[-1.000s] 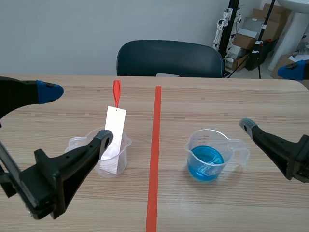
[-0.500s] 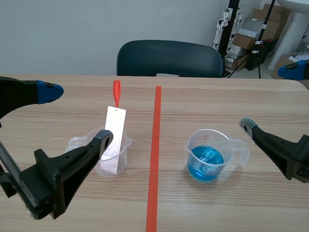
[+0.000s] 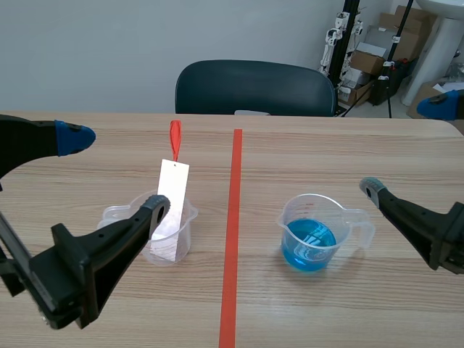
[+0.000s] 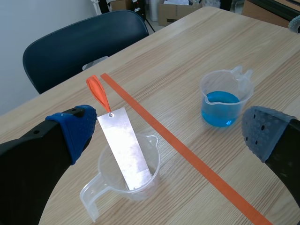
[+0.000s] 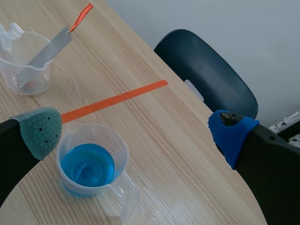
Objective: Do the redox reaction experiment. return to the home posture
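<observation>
Now the metal strip (image 3: pixel 172 196) stands steeply in the clear beaker (image 3: pixel 116 215) left of the tape line (image 3: pixel 232 239), long axis near upright, orange tag end up; left gripper (image 3: pixel 114 172) and right gripper (image 3: pixel 406 145) both gape, released.

The place reads as a robotics laboratory or test room. A light wooden table (image 3: pixel 326 152), marked down its middle with an orange-red tape line (image 3: pixel 233 217), is set before a plain pale wall (image 3: pixel 109 51), with a dark blue padded chair (image 3: pixel 254 87) at its far side. Brown cardboard boxes (image 3: pixel 366 61) are stacked in the far corner beside black metal stands (image 3: pixel 351 36). Chemistry ware is laid out: a clear plastic beaker of blue liquid (image 3: pixel 312 232) and a second clear plastic beaker (image 3: pixel 187 230), in which a flat silvery metal strip (image 3: pixel 172 199) is leaned.
</observation>
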Controlling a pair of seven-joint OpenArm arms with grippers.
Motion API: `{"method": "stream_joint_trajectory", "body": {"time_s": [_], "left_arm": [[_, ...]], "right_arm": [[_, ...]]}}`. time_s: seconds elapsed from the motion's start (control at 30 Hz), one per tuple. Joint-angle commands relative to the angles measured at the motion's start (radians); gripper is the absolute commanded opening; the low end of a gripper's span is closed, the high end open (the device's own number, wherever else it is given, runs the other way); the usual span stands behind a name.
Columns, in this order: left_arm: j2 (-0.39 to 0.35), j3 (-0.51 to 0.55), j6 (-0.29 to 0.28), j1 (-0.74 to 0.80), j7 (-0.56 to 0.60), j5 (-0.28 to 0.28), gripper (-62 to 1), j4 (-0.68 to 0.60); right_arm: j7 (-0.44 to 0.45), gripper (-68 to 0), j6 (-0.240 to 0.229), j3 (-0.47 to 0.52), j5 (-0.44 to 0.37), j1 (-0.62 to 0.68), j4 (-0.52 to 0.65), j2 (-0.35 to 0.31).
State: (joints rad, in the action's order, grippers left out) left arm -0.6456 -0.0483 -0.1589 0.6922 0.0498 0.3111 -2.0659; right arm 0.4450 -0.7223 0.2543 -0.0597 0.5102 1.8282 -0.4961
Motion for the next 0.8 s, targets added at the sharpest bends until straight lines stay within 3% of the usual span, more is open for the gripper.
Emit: {"method": "stream_joint_trajectory", "body": {"time_s": [0.0,0.77], "left_arm": [[0.002,-0.008,0.0,0.0,0.014,0.01,1.4,-0.005],[0.002,-0.008,0.0,0.0,0.014,0.01,1.4,-0.005]], "right_arm": [[0.013,0.4,-0.001,0.013,-0.015,-0.014,0.017,-0.015],[0.01,0.4,-0.001,0.013,-0.014,-0.013,0.017,-0.013]]}}
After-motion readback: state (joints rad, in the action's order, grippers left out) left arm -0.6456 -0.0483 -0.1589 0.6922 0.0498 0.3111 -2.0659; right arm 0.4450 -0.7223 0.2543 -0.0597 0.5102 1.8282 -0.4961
